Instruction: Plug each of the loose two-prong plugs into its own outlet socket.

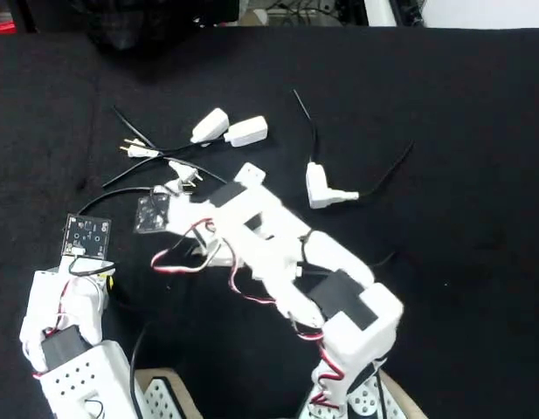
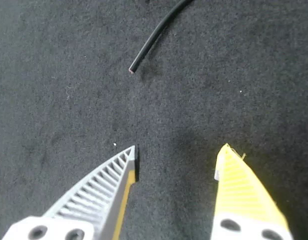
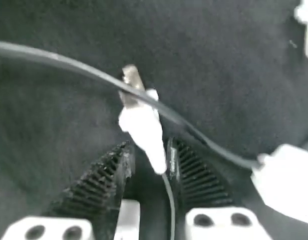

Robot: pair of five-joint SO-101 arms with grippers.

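Note:
My right gripper (image 3: pixel 149 146) is closing on a small white two-prong plug (image 3: pixel 142 122), whose metal prongs (image 3: pixel 131 79) point away from the wrist. A black cable (image 3: pixel 84 70) crosses over the plug. In the high view this gripper (image 1: pixel 175 187) sits left of centre, with the plug (image 1: pixel 184 173) at its tip. A second loose plug (image 1: pixel 140 151) lies further left. Three white outlet sockets lie on the cloth: two side by side (image 1: pixel 210 125) (image 1: pixel 247 131) and one further right (image 1: pixel 320 186). My left gripper (image 2: pixel 179 150) hangs open over bare cloth, near a cut cable end (image 2: pixel 133 70).
Thin black cables (image 1: pixel 134 131) run among the plugs and sockets on the black cloth. The left arm (image 1: pixel 68 297) stands at the near left corner. A white block (image 3: pixel 283 180) lies beside the right gripper. Open cloth (image 1: pixel 461 262) lies to the right.

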